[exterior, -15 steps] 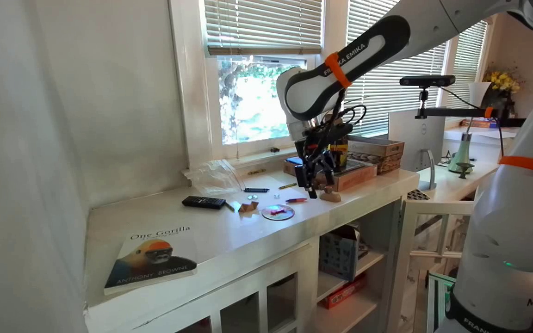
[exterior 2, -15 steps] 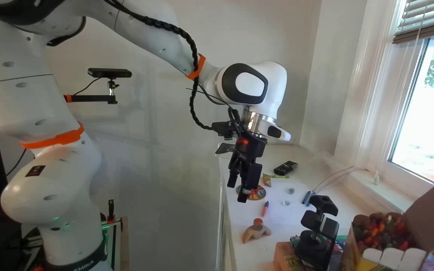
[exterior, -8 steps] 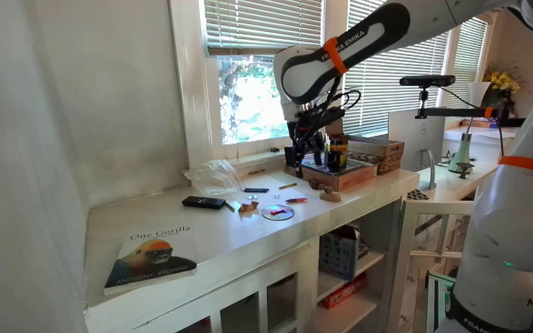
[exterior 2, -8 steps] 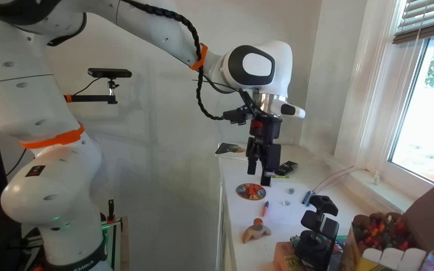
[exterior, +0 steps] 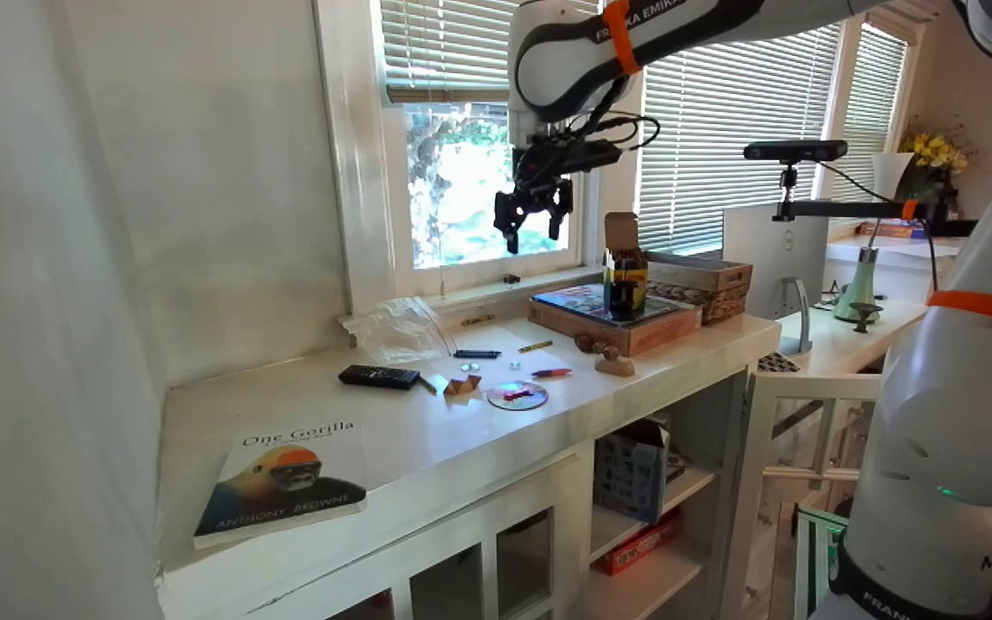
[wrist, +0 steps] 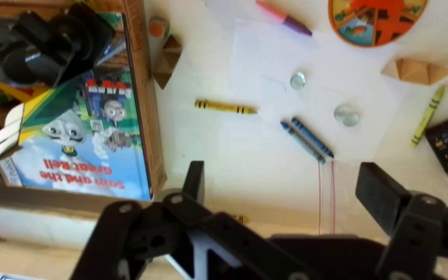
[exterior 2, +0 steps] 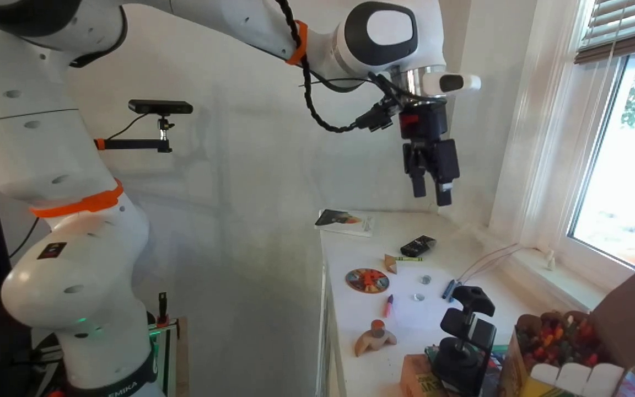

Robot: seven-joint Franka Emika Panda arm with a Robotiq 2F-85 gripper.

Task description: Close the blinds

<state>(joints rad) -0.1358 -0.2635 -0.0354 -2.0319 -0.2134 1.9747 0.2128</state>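
Pale walls (exterior: 203, 172), white-framed window (exterior: 362, 215), long white surface (exterior: 410, 443) running beneath it. Along that surface, same layout as a second ago: book (exterior: 285, 482) toward one end, remote control (exterior: 378, 376) near it, round disc (exterior 2: 367, 280), box of crayons (exterior 2: 634, 322) farther along.

See the blinds (exterior: 449, 52) over the upper part of the window, partly raised, bottom rail (exterior: 449, 95) with bright pane (exterior: 466, 185) below. Same height as a second ago, in both exterior views. Now partly hidden behind the arm (exterior: 548, 73) in an exterior view; a second ago, bottom rail in sight from end to end.

Chief change: hand (exterior: 534, 239) much higher. A second ago, low over the surface, in front of the disc in an exterior view. Now well above the surface, clear of the disc, seen against the bright pane in an exterior view. Lower than the bottom rail in both exterior views.

Fingers (wrist: 381, 196) spread apart in the wrist view, wide gap between them. Beyond them, see the surface with yellow crayon (wrist: 224, 107) and bluish crayons (wrist: 312, 137) lying on it.
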